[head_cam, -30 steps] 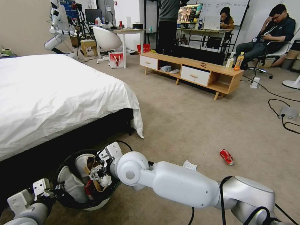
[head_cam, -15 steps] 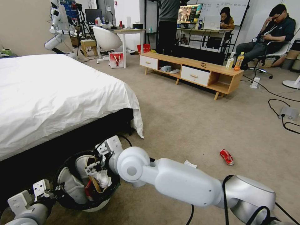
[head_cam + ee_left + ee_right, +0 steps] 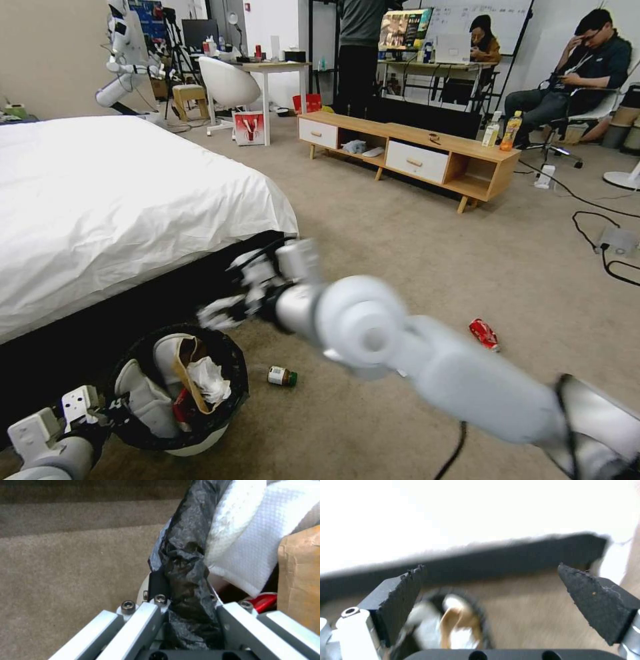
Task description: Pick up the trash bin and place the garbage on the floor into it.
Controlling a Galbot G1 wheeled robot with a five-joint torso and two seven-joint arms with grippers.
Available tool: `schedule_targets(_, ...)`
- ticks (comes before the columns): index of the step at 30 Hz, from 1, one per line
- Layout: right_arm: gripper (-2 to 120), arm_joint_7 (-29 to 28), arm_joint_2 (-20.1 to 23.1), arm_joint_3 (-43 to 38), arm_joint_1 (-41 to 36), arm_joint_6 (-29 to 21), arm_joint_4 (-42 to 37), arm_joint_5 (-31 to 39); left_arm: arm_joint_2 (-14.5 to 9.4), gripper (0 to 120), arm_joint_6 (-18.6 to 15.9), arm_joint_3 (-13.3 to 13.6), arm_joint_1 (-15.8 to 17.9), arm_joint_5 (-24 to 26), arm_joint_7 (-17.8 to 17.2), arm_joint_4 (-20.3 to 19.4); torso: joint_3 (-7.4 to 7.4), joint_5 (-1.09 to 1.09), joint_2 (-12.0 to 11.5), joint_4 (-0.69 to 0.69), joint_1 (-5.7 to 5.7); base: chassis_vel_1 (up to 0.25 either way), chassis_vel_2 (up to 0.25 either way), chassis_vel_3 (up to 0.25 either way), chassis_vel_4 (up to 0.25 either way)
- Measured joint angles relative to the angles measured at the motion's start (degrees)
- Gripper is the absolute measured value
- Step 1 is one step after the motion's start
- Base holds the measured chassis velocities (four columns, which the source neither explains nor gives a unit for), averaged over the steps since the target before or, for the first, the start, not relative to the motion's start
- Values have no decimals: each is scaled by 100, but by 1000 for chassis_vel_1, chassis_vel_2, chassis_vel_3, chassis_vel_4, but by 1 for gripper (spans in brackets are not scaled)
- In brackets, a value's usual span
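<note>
The trash bin (image 3: 230, 400), white with a black bag over its rim, sits low at my left beside the bed. My left gripper (image 3: 117, 407) is shut on its near rim; the left wrist view shows the left gripper (image 3: 186, 605) clamped on the black bag (image 3: 186, 562). Inside lie white tissue (image 3: 208, 379), a brown paper bag (image 3: 300, 580) and something red (image 3: 265, 602). My right gripper (image 3: 220, 313) hangs open and empty above the bin, its pads (image 3: 400, 597) wide apart. On the floor (image 3: 400, 267) lie a small bottle (image 3: 281, 377) and a crushed red can (image 3: 483, 333).
The white bed (image 3: 100, 200) with its dark base borders the bin on the left. A low wooden cabinet (image 3: 413, 157) stands ahead with drink bottles (image 3: 510, 130) on top. Cables (image 3: 600, 250) trail over the carpet at the right.
My right arm has lifted up and away from the bin, leaving the tissue inside. The small bottle beside the bin has come into sight. The left gripper keeps its hold.
</note>
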State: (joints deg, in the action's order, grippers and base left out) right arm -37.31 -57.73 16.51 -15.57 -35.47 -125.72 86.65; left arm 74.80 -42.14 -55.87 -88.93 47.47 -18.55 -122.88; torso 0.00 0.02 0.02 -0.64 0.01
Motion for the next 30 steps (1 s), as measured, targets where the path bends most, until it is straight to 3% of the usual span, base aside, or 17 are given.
schedule_targets(2, 100, 371, 372, -383, -452, 514, -186, -487, -14, 3, 0, -34, -31, 1, 0, 19, 0, 1, 0, 0, 0, 0, 0, 0, 0)
schedule_targets(3, 100, 371, 372, -383, -452, 514, -186, -487, -14, 3, 0, -34, -31, 1, 0, 19, 0, 1, 0, 0, 0, 0, 0, 0, 0)
schedule_targets(5, 100, 787, 759, -808, -1046, 1307, -276, -1375, -14, 3, 0, -86, -68, -3, 0, 34, 0, 0, 0, 1, 0, 0, 0, 0, 0)
schedule_targets(7, 100, 876, 833, -942, -1191, 1491, -283, -1587, -3, 3, 0, -111, -85, -4, 0, 34, 0, 0, 0, 0, 0, 0, 0, 0, 0)
schedule_targets(8, 100, 1045, 944, -1277, -1485, 1885, -273, -2046, 75, 3, 0, -247, -198, -15, 16, -10, 0, -1, 0, -2, 0, 0, 0, 0, 0)
schedule_targets(9, 100, 1045, 944, -1277, -1485, 1885, -273, -2046, 75, 3, 0, -247, -198, -15, 16, -10, 0, -1, 0, -2, 0, 0, 0, 0, 0)
schedule_targets(11, 100, 1399, 1010, -1759, -1883, 2437, -163, -2692, 202, 3, 0, -470, -394, -75, 63, -132, 0, 0, 0, 8, 0, 0, 0, 0, 0)
schedule_targets(15, 100, 1714, 1070, -2309, -2400, 2927, -76, -3262, 247, 3, 0, -588, -477, -112, 66, -208, -1, -1, 0, 7, 0, 0, 0, 0, 0)
schedule_targets(17, 100, 2028, 1086, -2880, -3105, 3477, 60, -3913, 279, 3, 0, -630, -538, -133, 78, -245, 0, 0, 0, -2, 0, 0, 0, 0, 0)
schedule_targets(19, 100, 2085, 1084, -3006, -3276, 3605, 100, -4108, 291, 3, 0, -637, -553, -140, 78, -257, 0, 0, 0, -2, 0, 0, 0, 0, 0)
schedule_targets(21, 100, 2177, 1001, -3422, -4044, 4400, 360, -5131, 368, 3, 0, -637, -613, -203, 89, -302, 0, -2, 0, 0, 0, 0, 0, 0, 0)
schedule_targets(22, 100, 2177, 1001, -3422, -4044, 4400, 360, -5131, 368, 3, 0, -637, -613, -203, 89, -302, 0, -2, 0, 0, 0, 0, 0, 0, 0)
schedule_targets(24, 100, 2096, 894, -3519, -4475, 4928, 577, -5770, 426, 3, 0, -624, -652, -240, 90, -359, 0, -1, -1, 4, 0, 0, 0, 0, 0)
schedule_targets(30, 100, 1982, 657, -3799, -5301, 5222, 618, -6414, 547, 3, 0, -607, -729, -300, 121, -478, 0, -2, -1, 0, 0, 0, 0, 0, 0)
